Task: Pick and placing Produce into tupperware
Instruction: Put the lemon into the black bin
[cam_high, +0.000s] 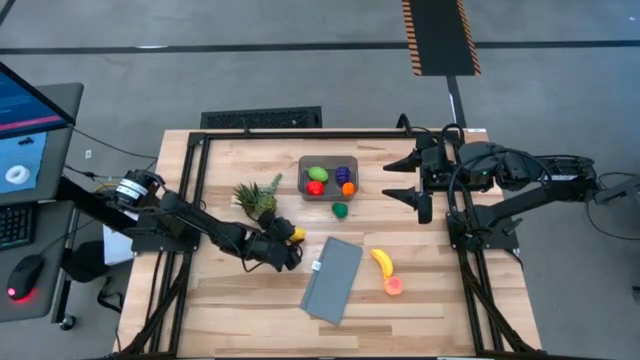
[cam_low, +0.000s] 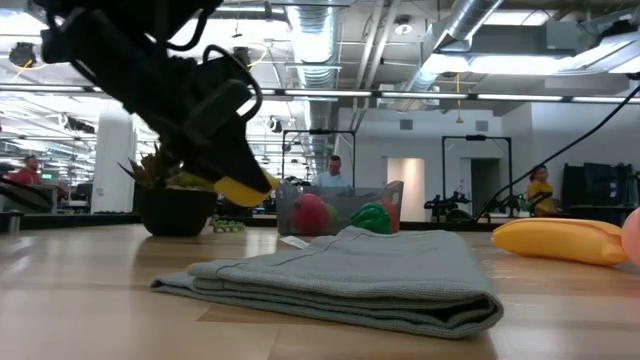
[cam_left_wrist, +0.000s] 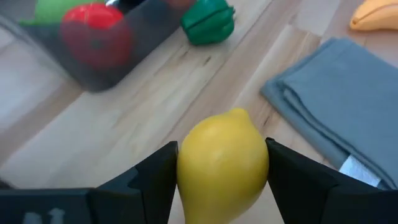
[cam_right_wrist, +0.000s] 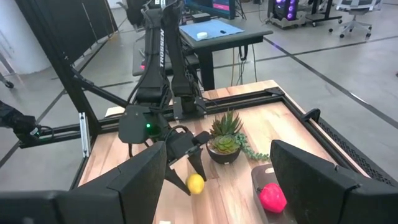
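The yellow lemon sits clamped between my left fingers, lifted off the tabletop just left of the folded grey cloth, near the potted plant. The tupperware lies farther off, already holding several pieces. The lemon's rounded skin could squirt loose if I swing fast. My left arm reaches low across; my right fingers wait apart beside the tub's right.

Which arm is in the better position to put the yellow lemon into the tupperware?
The left. The left gripper is shut on the lemon, near the tupperware. The right gripper hangs open and empty at the table's right side.
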